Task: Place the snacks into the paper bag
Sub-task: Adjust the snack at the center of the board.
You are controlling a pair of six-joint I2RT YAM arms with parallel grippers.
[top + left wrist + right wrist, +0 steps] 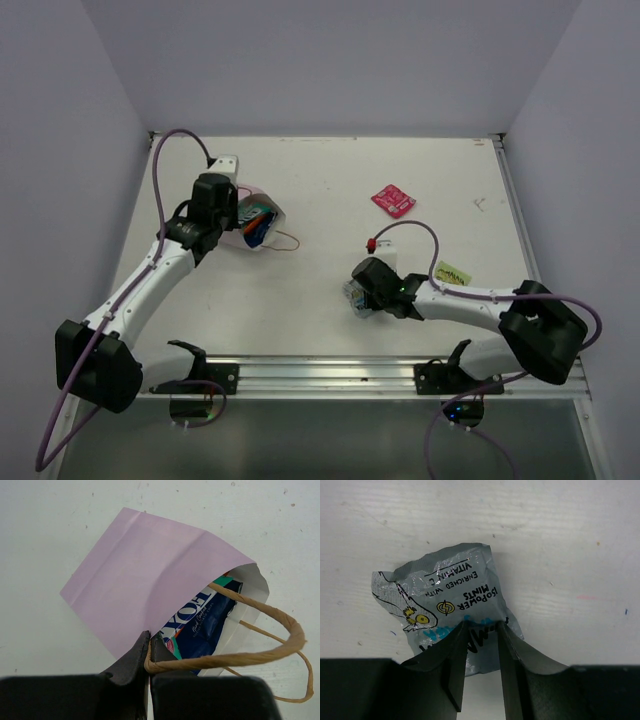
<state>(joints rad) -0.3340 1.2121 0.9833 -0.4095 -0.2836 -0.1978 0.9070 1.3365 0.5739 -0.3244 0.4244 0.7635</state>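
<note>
The pale pink paper bag (145, 575) lies on its side on the left part of the table (330, 170), well back from the near edge, its mouth open toward the table's middle. Inside, a dark blue packet (205, 625) with white lettering fills most of the opening. A teal-green packet (225, 581) shows behind it, and the top view catches an orange packet (260, 213) there too. The left gripper (149, 647) has its fingers pressed together on the near rim of the bag's mouth, pinching one tan string handle (260, 655) along with the paper. The second handle loops loose onto the table.

The silver-grey mint packet (445, 595) lies flat right of the table's centre, toward the near edge. The right gripper (480, 630) stands over its near end, fingers drawn partway in with the foil flat and ungripped beneath them.

Two packets lie apart from both arms. The pink-red packet (393, 200) is farther back, past the middle. The yellow-green packet (452, 272) lies toward the right edge, just beside the right arm.
</note>
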